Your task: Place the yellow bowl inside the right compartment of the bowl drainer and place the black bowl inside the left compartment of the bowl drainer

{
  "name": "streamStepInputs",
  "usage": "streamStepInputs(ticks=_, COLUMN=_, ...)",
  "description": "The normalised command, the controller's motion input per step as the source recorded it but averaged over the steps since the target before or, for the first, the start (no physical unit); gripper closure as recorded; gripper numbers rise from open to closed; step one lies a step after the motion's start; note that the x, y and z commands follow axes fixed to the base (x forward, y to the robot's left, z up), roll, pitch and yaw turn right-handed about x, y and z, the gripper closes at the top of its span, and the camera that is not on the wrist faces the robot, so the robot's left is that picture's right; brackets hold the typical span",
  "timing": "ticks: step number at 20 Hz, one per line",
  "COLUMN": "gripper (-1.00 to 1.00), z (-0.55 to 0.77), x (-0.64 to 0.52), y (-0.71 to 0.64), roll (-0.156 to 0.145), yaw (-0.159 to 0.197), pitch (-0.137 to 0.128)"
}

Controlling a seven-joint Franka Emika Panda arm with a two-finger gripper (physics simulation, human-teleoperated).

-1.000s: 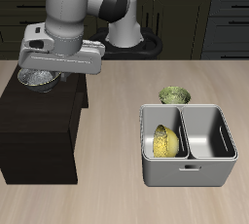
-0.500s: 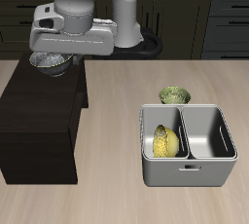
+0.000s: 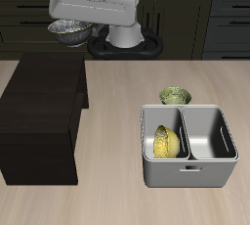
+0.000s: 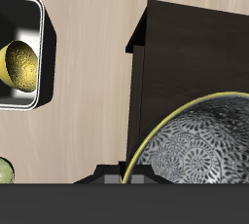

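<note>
I can read no writing or label on anything here; my tool hangs high above the back of the desk, clamped on the black bowl, which fills much of the wrist view with its speckled inside. Below it stands a dark cabinet, and an olive-green bowl sits just behind the bowl drainer toward the desk's back edge. The yellow bowl lies tilted on its side in one drainer well, and the other well holds nothing.
</note>
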Motion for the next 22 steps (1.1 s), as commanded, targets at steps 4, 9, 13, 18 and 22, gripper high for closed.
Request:
streamStepInputs(ticks=4, gripper=1.00, z=0.24, x=-0.09, y=0.48, roll=0.014, yaw=-0.050, pitch=-0.022)
streamStepInputs(ticks=9, gripper=1.00, z=-0.05, x=0.10, y=0.39, roll=-0.010, yaw=0.008, pitch=0.017)
streamStepInputs(ticks=13, gripper=1.00, z=-0.16, x=0.26, y=0.25, roll=-0.050, yaw=-0.001, pitch=0.029)
streamStepInputs(ticks=18, gripper=1.00, z=-0.18, x=0.22, y=0.66, roll=0.016, yaw=0.053, pitch=0.015)
streamStepInputs(ticks=22, gripper=1.00, z=-0.10, x=0.12, y=0.57, roll=0.055, yaw=0.003, pitch=0.033)
